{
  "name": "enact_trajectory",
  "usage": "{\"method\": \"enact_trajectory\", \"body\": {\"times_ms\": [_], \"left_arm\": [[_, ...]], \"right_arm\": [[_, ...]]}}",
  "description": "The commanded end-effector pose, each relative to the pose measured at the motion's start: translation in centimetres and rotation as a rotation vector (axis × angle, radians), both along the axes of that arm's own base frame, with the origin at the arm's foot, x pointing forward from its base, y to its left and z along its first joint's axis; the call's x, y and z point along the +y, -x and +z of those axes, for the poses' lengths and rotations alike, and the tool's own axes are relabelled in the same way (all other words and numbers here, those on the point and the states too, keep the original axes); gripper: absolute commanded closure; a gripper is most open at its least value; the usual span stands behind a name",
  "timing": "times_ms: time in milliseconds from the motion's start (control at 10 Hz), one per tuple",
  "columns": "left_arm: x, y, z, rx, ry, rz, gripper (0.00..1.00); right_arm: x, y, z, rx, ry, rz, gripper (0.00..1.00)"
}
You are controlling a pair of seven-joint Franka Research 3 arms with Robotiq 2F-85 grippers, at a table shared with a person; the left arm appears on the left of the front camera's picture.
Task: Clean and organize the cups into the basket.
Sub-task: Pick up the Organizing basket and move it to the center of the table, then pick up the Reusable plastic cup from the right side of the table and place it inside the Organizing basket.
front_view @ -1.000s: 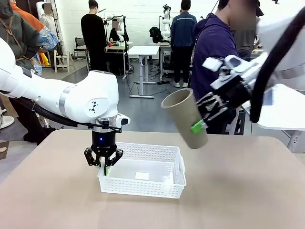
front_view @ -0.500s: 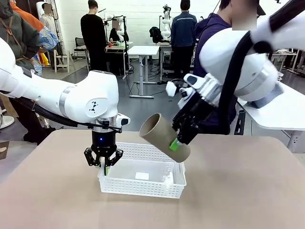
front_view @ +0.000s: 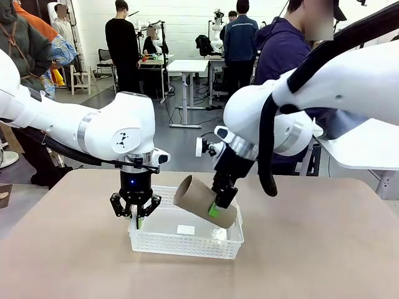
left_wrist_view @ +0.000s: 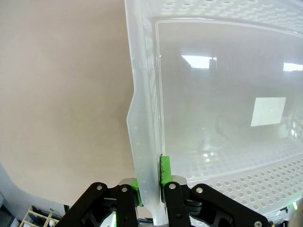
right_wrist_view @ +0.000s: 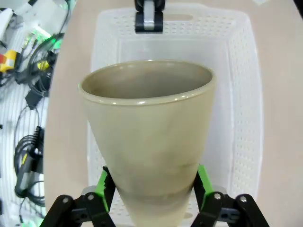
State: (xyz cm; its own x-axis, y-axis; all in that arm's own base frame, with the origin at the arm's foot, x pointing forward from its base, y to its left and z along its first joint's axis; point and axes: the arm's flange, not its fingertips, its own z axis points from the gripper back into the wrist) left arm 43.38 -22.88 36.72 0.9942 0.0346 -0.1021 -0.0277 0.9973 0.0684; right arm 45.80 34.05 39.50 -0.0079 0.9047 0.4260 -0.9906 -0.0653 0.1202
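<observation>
Your left tool (front_view: 136,216) is pinched tight on the left end wall of the white basket (front_view: 187,244), which sits on the table (front_view: 312,249). Your right tool (front_view: 216,207) clamps a tan cup (front_view: 194,198) near its base. The cup lies tilted over the basket's right part, mouth facing left.

The tan cup (front_view: 204,202) is hovering over the right half of the white basket (front_view: 187,246) — tipped nearly onto its side, open mouth pointing toward the basket's left end. The lattice-walled basket is sitting flat.
</observation>
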Motion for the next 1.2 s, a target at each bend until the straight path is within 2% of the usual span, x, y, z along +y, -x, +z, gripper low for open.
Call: {"method": "enact_trajectory", "body": {"times_ms": [0,200,500,800,900,1000,1100], "left_arm": [[0.0,0.0,0.2,-0.007,-0.006,-0.004,1.00],[0.0,0.0,0.2,-0.007,-0.006,-0.004,1.00],[0.0,0.0,0.2,-0.007,-0.006,-0.004,1.00],[0.0,0.0,0.2,-0.007,-0.006,-0.004,1.00],[0.0,0.0,0.2,-0.007,-0.006,-0.004,1.00],[0.0,0.0,0.2,-0.007,-0.006,-0.004,1.00],[0.0,0.0,0.2,-0.007,-0.006,-0.004,1.00]], "right_arm": [[1.7,-0.8,-1.2,0.036,0.055,-0.016,0.19],[2.2,0.1,-2.8,0.062,0.096,0.014,0.19],[2.1,1.7,-3.6,0.088,0.148,0.051,0.19],[1.7,1.9,-3.9,0.065,0.171,0.055,0.19],[1.6,1.6,-3.9,0.060,0.163,0.033,0.05],[1.6,1.5,-3.9,0.058,0.161,0.032,0.00],[1.6,1.4,-3.9,0.057,0.158,0.027,0.00]]}}
